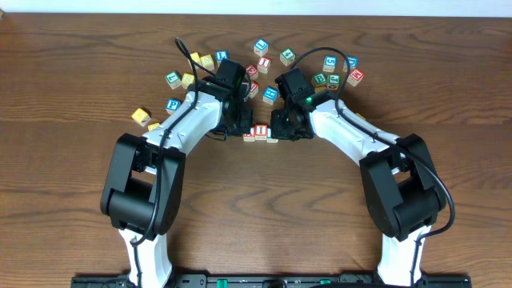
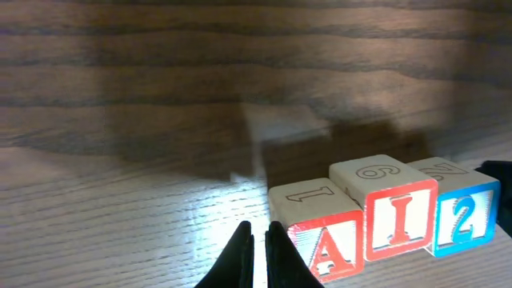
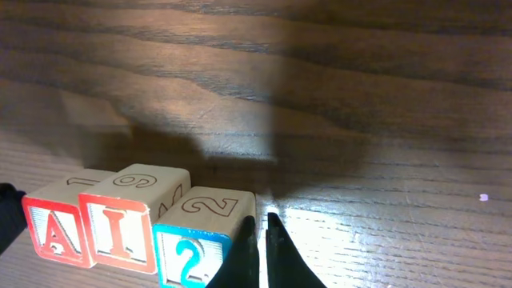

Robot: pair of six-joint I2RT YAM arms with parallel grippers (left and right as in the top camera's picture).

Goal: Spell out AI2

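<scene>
Three cubes stand side by side in a row on the wooden table. In the left wrist view they read red A (image 2: 324, 240), red I (image 2: 398, 220) and blue 2 (image 2: 462, 216). The right wrist view shows the same A (image 3: 54, 228), I (image 3: 120, 228) and 2 (image 3: 192, 244). From overhead the row (image 1: 260, 134) lies between both arms. My left gripper (image 2: 258, 228) is shut and empty, its tips just left of the A cube. On the other side my right gripper (image 3: 262, 218) is shut and empty, against the right side of the 2 cube.
Several other letter cubes lie scattered behind the arms, among them a blue one (image 1: 261, 46), a red one (image 1: 355, 77) and a green one (image 1: 171, 78). A yellow cube (image 1: 142, 116) sits to the left. Bare table (image 1: 264, 208) spreads toward the front.
</scene>
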